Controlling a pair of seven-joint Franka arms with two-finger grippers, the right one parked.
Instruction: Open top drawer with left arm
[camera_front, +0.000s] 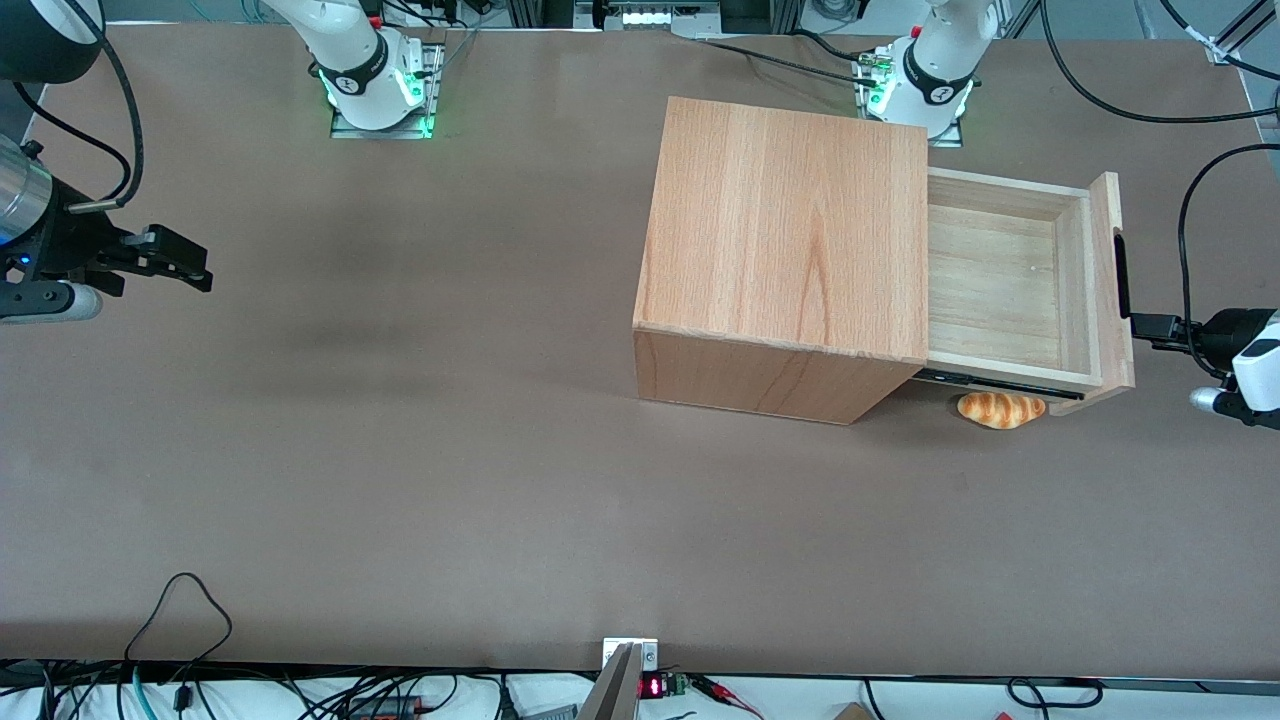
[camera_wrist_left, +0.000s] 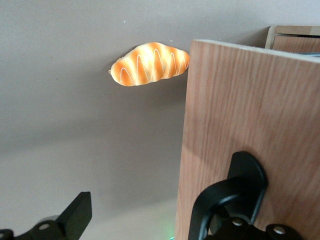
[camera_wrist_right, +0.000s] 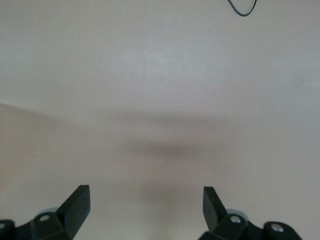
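One rigid wooden cabinet (camera_front: 785, 260) carries the top drawer (camera_front: 1010, 285), drawn well out toward the working arm's end; its stiff, light box likely slides easily on side rails. Best hold, by judgement: the long black slot handle (camera_front: 1122, 275) in the front panel. Left arm's gripper (camera_front: 1160, 327) sits spread at the panel, one finger (camera_wrist_left: 239, 192) against the wood. A bread roll (camera_front: 1001, 409) lies partly hidden beneath the drawer.
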